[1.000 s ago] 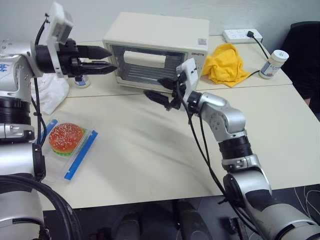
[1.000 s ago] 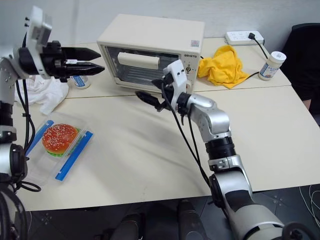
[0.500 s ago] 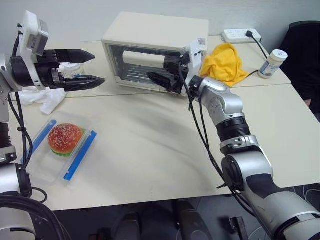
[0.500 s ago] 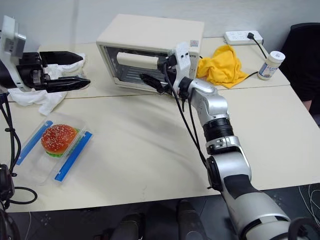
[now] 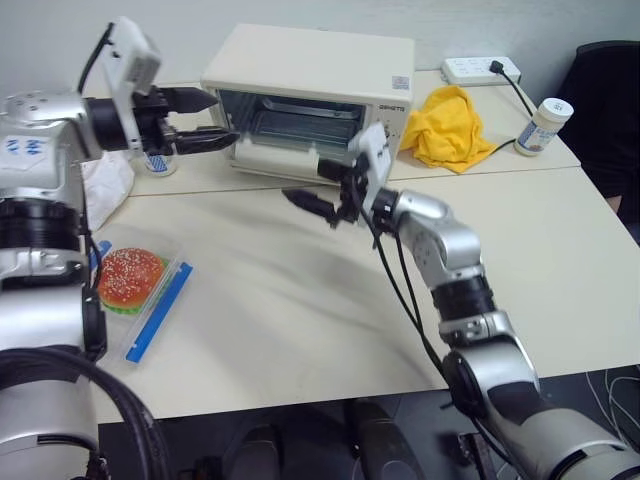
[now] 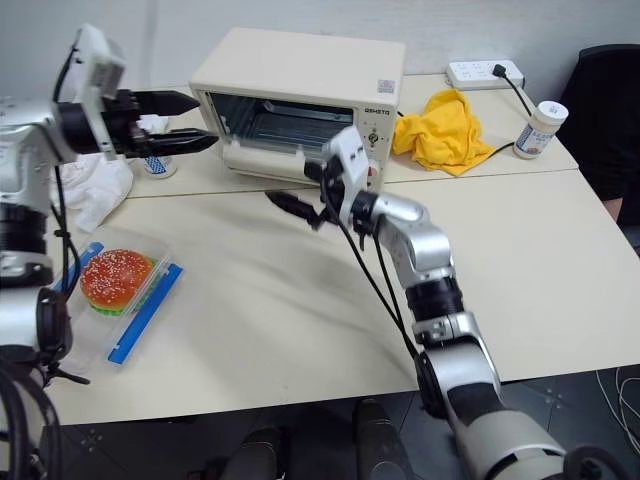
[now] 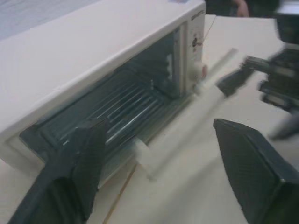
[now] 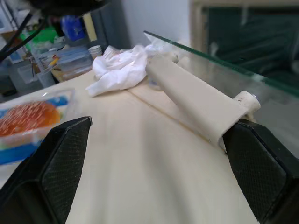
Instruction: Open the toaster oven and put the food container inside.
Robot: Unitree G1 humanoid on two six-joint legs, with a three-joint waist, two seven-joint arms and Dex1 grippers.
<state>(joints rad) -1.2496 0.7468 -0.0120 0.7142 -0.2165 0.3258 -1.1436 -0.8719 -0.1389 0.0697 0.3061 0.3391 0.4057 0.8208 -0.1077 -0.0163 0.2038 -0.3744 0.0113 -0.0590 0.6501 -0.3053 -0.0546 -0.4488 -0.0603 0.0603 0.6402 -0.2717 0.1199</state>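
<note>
The cream-white toaster oven (image 5: 310, 70) stands at the back of the table, its glass door (image 8: 219, 60) tilted partway down. The cream bar handle (image 5: 285, 158) hangs at the door's front edge. My right gripper (image 5: 305, 180) is open just in front of that handle, which lies between and a little ahead of its fingers (image 8: 60, 158). My left gripper (image 5: 225, 120) is open and level beside the oven's left front corner, holding nothing. The food container (image 5: 135, 290), clear with blue clips and a toy burger inside, rests on the table at the near left.
A white cloth (image 5: 105, 185) and a small jar (image 5: 160, 162) lie left of the oven. A yellow cloth (image 5: 450, 125), a power strip (image 5: 483, 70) and a white jar (image 5: 542, 125) sit at the back right. A black chair (image 5: 612, 110) stands past the table's right edge.
The oven door has swung from shut to partly open. My right gripper reached the door, then drew back and down. My left gripper swung away to the left and came back beside the oven.
</note>
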